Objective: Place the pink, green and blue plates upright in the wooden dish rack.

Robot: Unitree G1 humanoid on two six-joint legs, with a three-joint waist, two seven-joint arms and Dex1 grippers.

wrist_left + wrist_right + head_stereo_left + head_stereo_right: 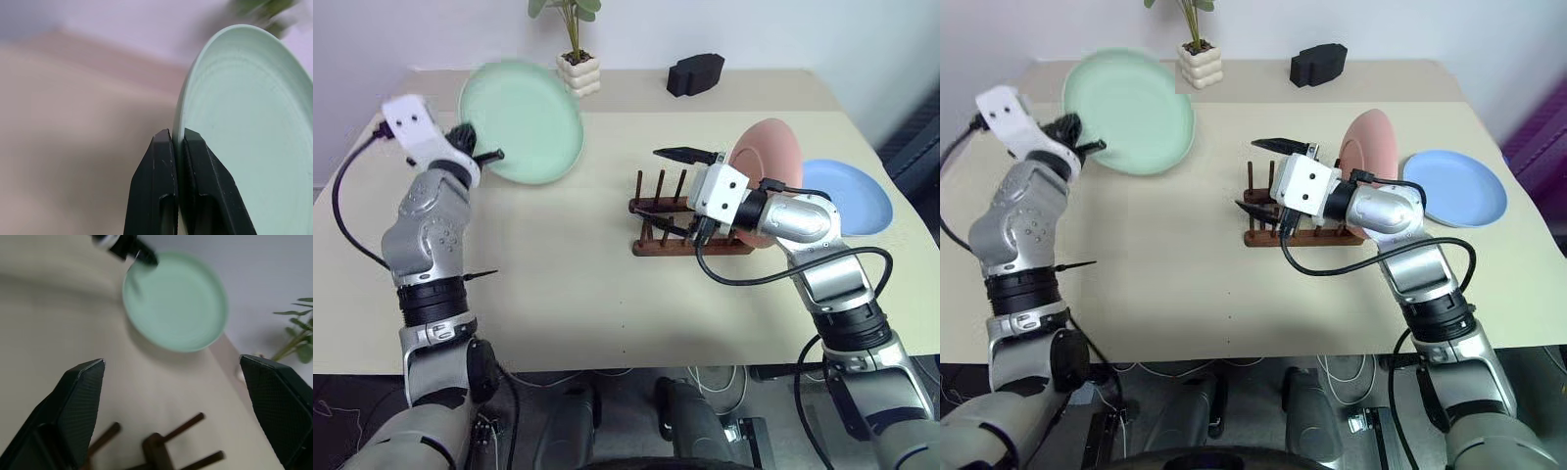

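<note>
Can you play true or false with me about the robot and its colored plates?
1. The left pincer is pinching the rim of the green plate. True.
2. The pink plate lies flat on the table. False: it stands upright in the wooden dish rack.
3. The right pincer is squeezing the blue plate. False: it is open and holds nothing, and the blue plate lies flat on the table.
4. A potted plant stands at the far edge of the table. True.
5. A black block sits near the plant. True.
</note>
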